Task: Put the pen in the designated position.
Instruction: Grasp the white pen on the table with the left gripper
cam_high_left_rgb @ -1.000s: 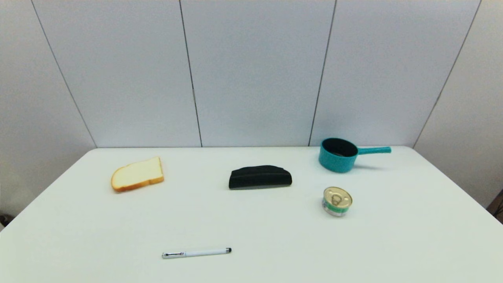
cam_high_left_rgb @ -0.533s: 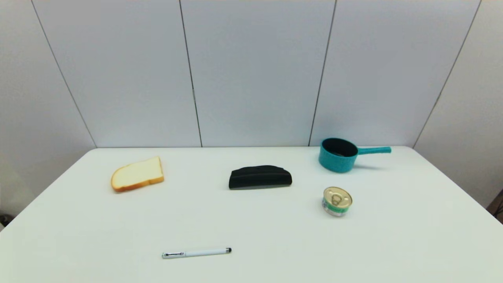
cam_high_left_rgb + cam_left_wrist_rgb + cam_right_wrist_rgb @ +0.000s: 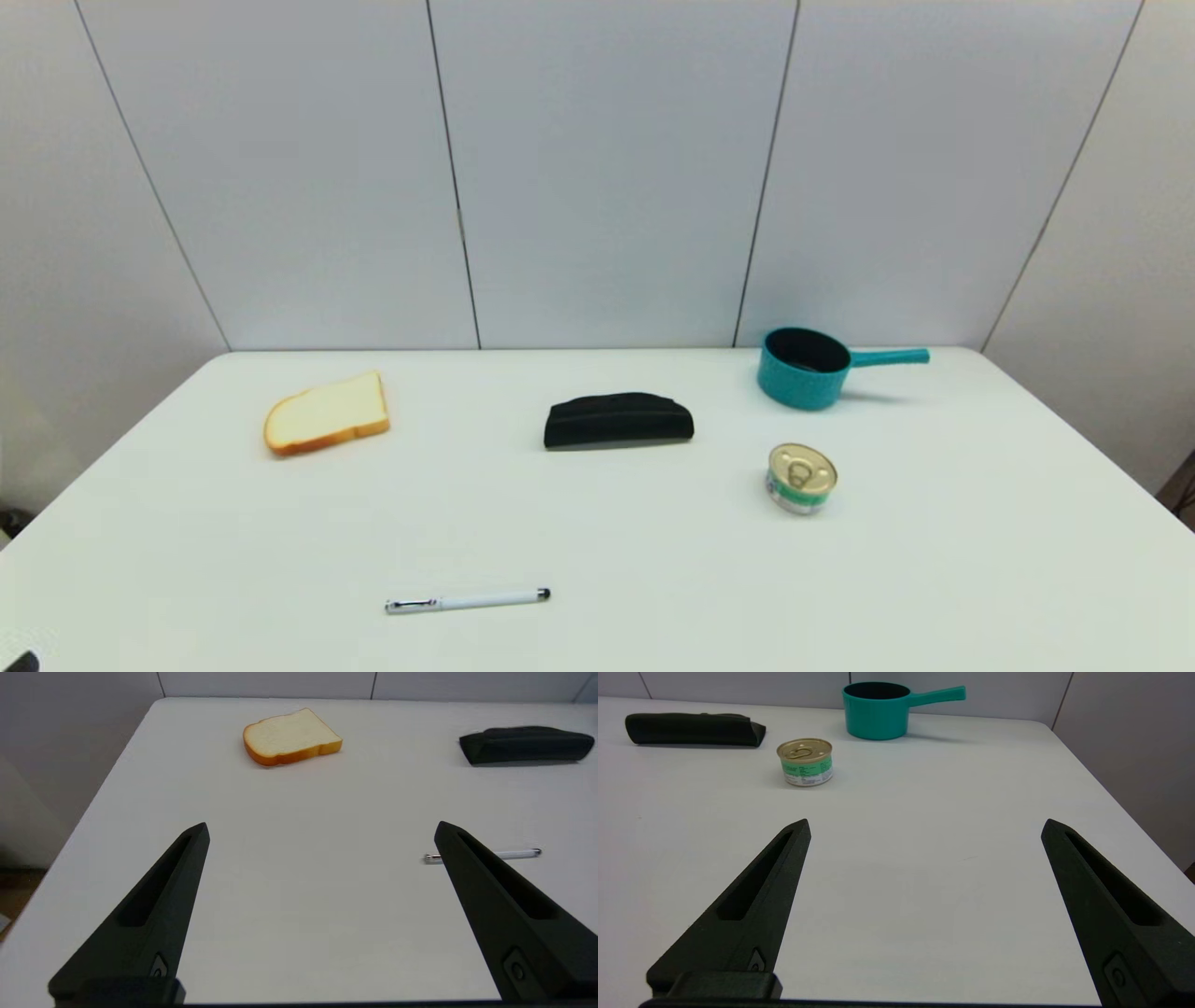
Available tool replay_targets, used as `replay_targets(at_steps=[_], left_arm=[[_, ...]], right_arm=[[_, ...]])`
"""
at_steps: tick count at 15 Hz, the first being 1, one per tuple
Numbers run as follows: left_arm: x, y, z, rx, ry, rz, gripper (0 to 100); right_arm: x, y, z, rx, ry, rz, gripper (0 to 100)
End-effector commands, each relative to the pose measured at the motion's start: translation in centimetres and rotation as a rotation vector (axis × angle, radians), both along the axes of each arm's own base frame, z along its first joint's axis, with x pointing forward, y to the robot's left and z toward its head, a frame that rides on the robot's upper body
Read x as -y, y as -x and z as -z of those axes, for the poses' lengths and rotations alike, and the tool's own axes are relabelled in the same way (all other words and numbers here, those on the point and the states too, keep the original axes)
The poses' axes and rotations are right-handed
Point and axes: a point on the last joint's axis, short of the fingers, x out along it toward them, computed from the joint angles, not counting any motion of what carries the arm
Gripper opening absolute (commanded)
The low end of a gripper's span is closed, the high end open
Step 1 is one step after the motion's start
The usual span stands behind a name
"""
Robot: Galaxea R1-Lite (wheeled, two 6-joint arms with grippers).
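- Near the front edge of the white table (image 3: pixel 980 579), the pen (image 3: pixel 467 600) is lying flat and crosswise, its black tip pointing toward the robot's right and its silver clip end toward the left.
- Over the table's front left part, the left gripper (image 3: pixel 322 828) is hovering with its fingers (image 3: pixel 163 896) spread wide and gripping nothing; only a dark sliver of it is showing at the bottom left corner of the head view.
- Seen from the left wrist, the pen (image 3: pixel 511 854) is lying off to the gripper's right, partly hidden behind one finger, apart from it and outside the gap between the fingers.
- Over the front right part, the right gripper (image 3: pixel 924 826) is hanging wide open and empty, well apart from the pen.
- Farther back, a bread slice (image 3: pixel 327 413), a black oblong case (image 3: pixel 618 421), a small tin can (image 3: pixel 801 478) and a teal saucepan (image 3: pixel 808 368) are sitting.
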Motion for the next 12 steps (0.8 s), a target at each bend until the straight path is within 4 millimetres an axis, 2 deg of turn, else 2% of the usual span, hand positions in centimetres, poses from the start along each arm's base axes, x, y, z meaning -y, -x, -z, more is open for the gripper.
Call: replay_targets(at_steps=[1,3,6,10,12], left_arm=[[1.2,-8.6,-8.5,-0.398,-0.172,0.166,100],[2.2,-11.9,-9.1,-0.497,-0.255,0.248,100],[4.3,-16.8,-8.4,-0.590,-0.426,0.432,100],[7.2,-21.0,-6.9,-0.654,-0.597,0.715,100],[7.7,-22.3,-6.8,-0.696,-0.669,0.819,100]], right_arm=[[0.0,0.0,0.0,-0.001,0.001,0.000,100],[0.0,0.0,0.0,-0.001,0.001,0.000,100],[0.0,0.0,0.0,-0.001,0.001,0.000,100],[0.0,0.0,0.0,-0.001,0.001,0.000,100],[0.0,0.0,0.0,-0.001,0.001,0.000,100]])
